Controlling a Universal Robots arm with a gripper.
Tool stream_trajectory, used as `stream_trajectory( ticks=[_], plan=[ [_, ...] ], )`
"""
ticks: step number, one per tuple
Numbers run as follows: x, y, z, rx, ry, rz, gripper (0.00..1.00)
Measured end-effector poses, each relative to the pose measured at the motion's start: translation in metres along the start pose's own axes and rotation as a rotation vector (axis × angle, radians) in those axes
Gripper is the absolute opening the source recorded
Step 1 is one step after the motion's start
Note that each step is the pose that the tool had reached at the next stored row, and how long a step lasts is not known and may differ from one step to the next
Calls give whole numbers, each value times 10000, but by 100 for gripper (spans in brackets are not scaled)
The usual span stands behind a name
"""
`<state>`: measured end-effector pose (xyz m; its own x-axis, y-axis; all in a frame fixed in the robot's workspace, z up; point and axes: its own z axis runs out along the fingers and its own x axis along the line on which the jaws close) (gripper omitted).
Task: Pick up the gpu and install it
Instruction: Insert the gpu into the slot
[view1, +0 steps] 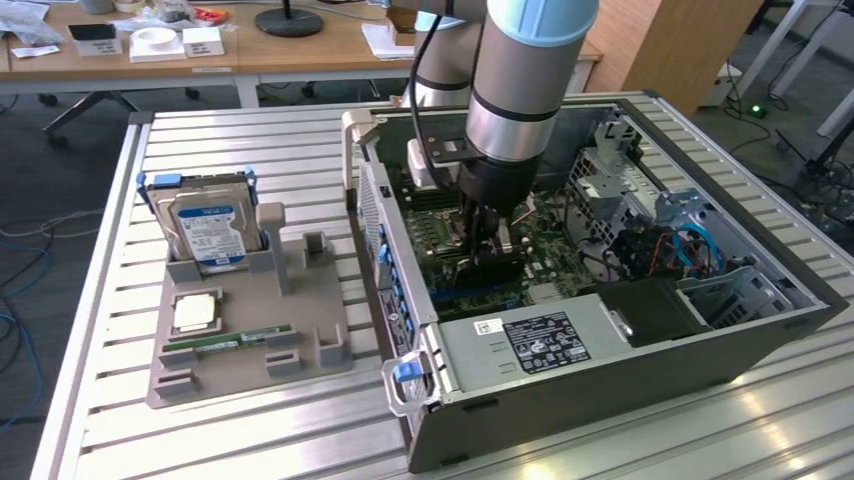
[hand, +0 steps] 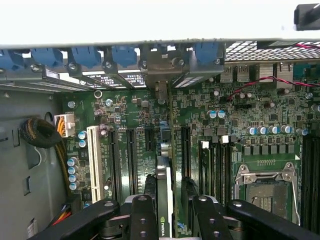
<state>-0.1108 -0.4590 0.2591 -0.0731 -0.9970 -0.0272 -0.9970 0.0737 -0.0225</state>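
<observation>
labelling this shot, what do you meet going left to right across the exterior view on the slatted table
Hard drive standing in the grey parts holder → grey parts holder → open computer case, with the gripper lowered inside it over the motherboard, holding the gpu.

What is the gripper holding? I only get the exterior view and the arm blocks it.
Observer: The gpu. In the wrist view it sits edge-on between the fingers of the gripper.
Operator: Lined up with a slot?
Observer: It runs parallel to the long black slots, with black slots on either side and its far end towards the blue clips. I cannot tell whether it is seated.
Operator: White slot taken?
Observer: No, the white slot is bare and lies off to one side of the card.
</observation>
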Motion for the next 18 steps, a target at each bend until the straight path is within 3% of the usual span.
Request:
stream_trajectory(
  ticks=[3, 5, 18],
  plan=[
    [0, 0, 0, 0, 0, 1, 34],
    [1, 0, -1, -2, 6, -1, 27],
    [2, 7, 17, -3, 7, -2, 26]
  ],
)
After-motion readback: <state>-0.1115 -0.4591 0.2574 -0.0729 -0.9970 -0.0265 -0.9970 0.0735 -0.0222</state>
